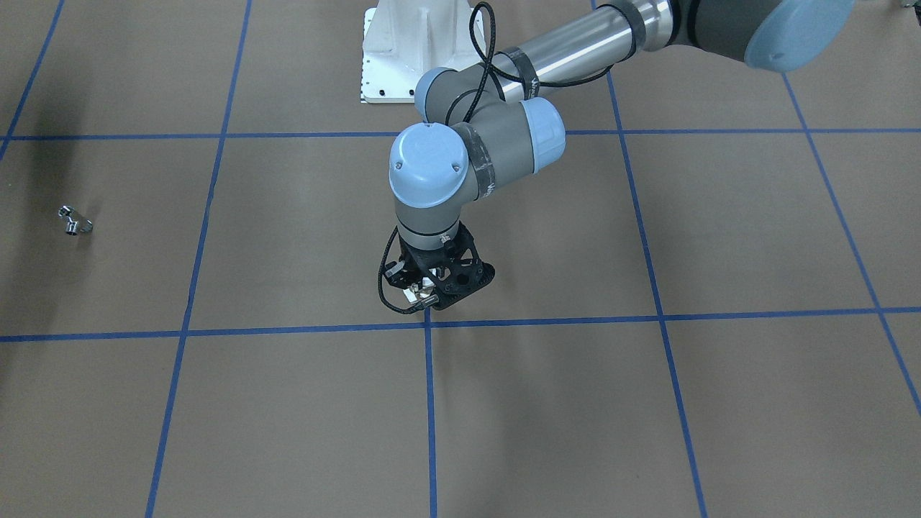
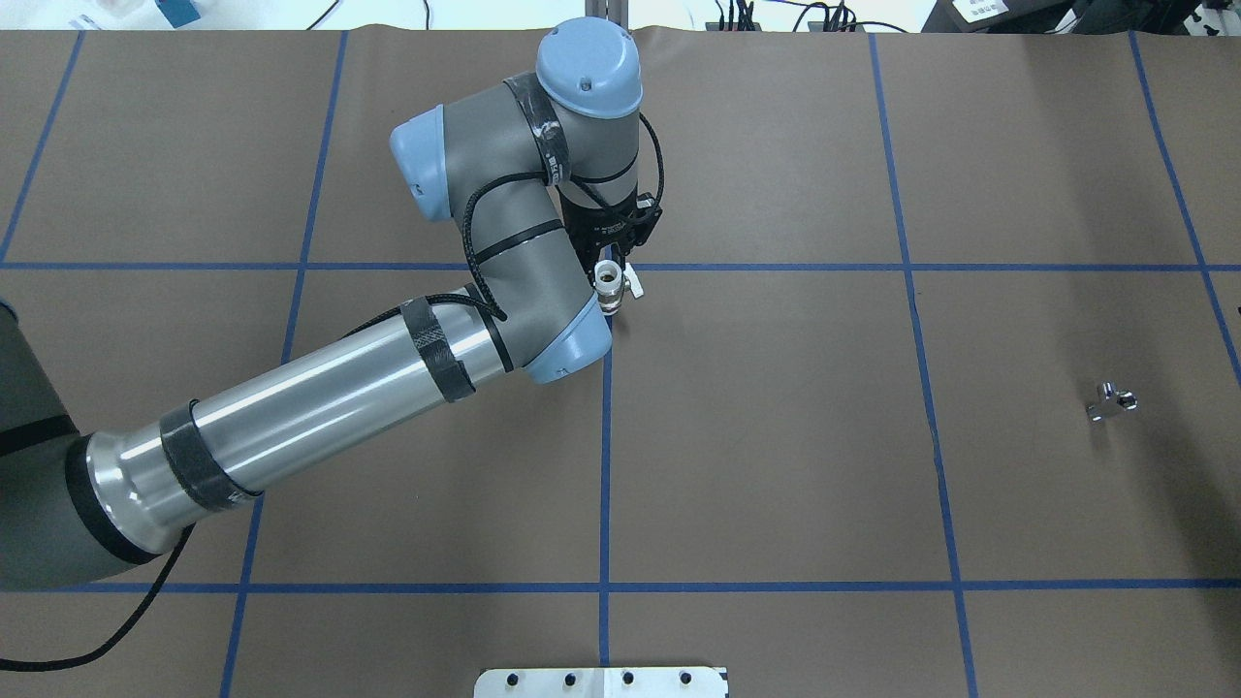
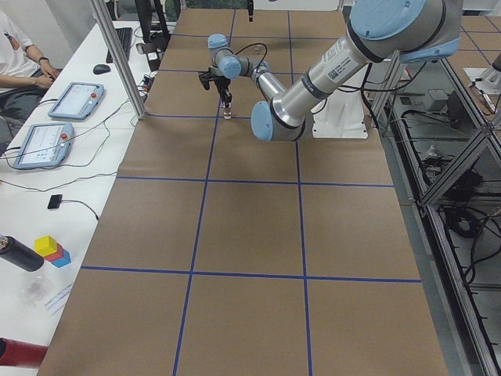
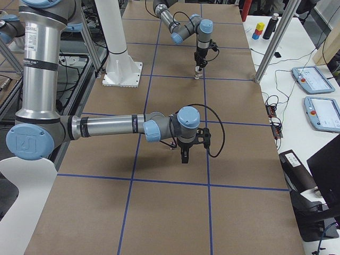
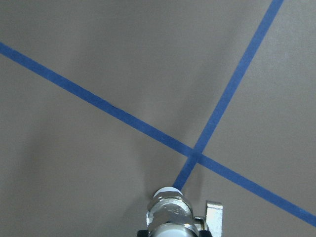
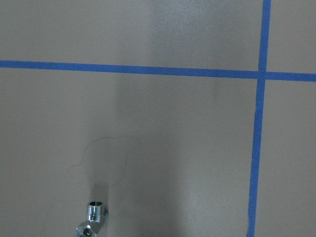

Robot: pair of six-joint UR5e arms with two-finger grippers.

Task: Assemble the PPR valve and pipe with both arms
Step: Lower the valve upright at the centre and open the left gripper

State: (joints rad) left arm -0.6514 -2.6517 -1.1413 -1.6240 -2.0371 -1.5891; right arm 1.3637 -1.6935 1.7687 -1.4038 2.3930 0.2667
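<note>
While my left fingers [image 1: 440, 293] are clamped on the PPR valve [image 2: 609, 281], I hold it upright right at a crossing of blue tape lines [image 5: 195, 157] near the middle of the table [image 2: 776, 436]. One white end is turned down toward the tape, the other faces up with its opening showing, and the pale handle sticks out to one side. Whether the lower end touches the table I cannot tell. The pipe [image 2: 1110, 400] lies alone on the table, well apart from the valve, out on my right side; it shows at the bottom edge of my right wrist view. My right fingers [image 4: 184, 155] point down above the table, wide apart.
</note>
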